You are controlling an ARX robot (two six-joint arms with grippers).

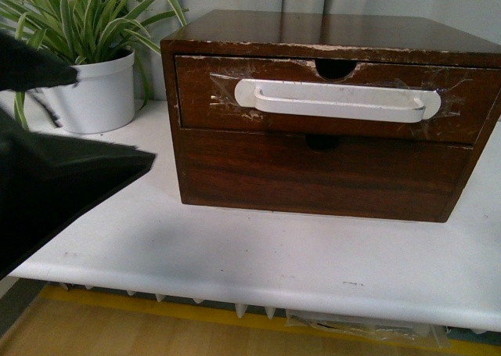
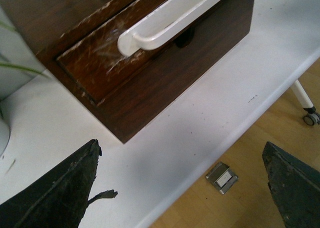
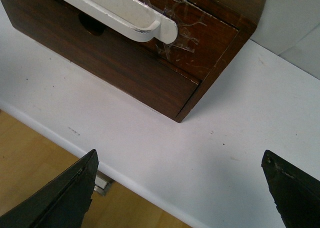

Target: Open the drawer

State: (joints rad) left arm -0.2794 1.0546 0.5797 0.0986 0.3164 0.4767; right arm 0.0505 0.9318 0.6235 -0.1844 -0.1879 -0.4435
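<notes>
The drawer is the shallow upper one in a dark-brown wooden chest on the white table. It sits closed, with a long white taped-on handle and a half-round notch in its chipped top edge. The left wrist view shows the drawer's left end and handle. The right wrist view shows its right end and handle. My left gripper is open and empty above the table's front edge, short of the chest. My right gripper is open and empty over the table, short of the chest's right front corner.
A taller plain drawer front with no handle lies below the upper one. A potted plant in a white pot stands left of the chest. My left arm fills the left of the front view. Wooden floor lies beyond the table edge.
</notes>
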